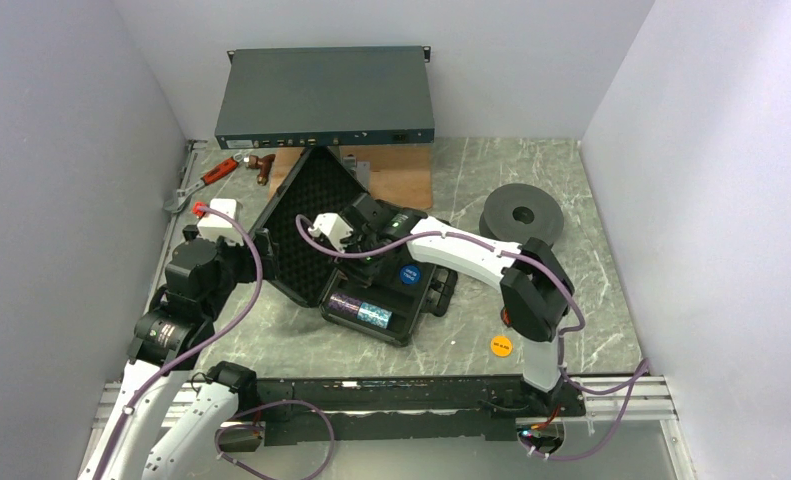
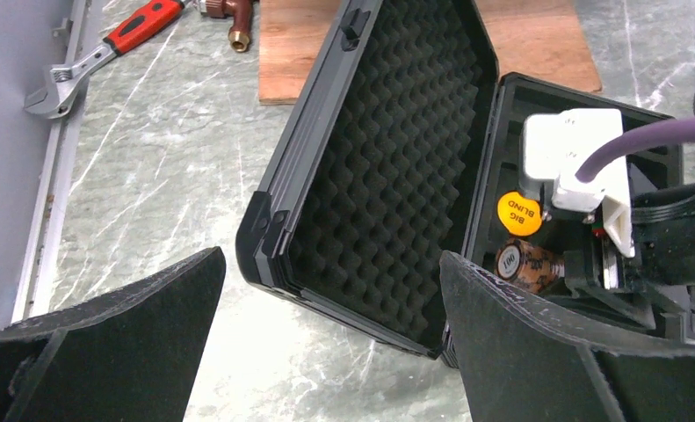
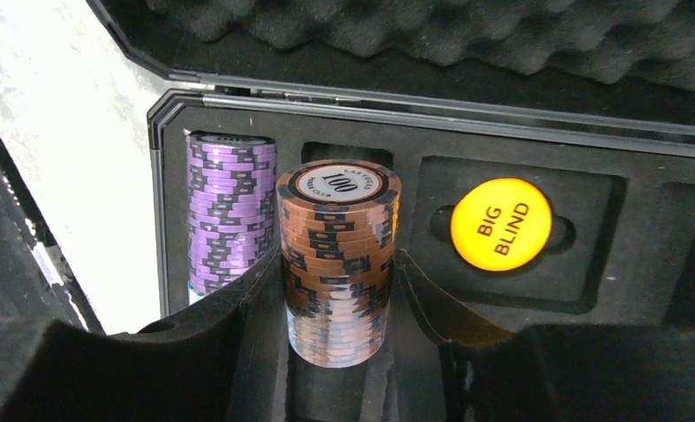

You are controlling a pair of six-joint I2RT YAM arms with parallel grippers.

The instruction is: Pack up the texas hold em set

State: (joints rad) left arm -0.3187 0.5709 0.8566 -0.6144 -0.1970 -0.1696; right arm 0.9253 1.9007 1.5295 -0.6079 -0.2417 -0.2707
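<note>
inside case (image 3: 431, 105), r gripper (image 3: 335, 294) pinches brown roll (image 3: 338, 224); end of purple roll (image 3: 229, 211) hidden by finger (image 3: 234, 308); l gripper (image 2: 330, 258) spread wide

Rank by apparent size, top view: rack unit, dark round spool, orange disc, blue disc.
1. grey rack unit
2. dark round spool
3. orange disc and blue disc: look about alike, not ranked.

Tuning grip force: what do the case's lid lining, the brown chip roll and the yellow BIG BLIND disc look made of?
Black egg-crate lid lining: soft matte foam, by its bumps.
Brown roll of striped poker chips: hard plastic or clay composite, probably; slight sheen, crisp edge stripes.
Round yellow BIG BLIND disc: smooth plastic, apparently; even colour, printed text.
</note>
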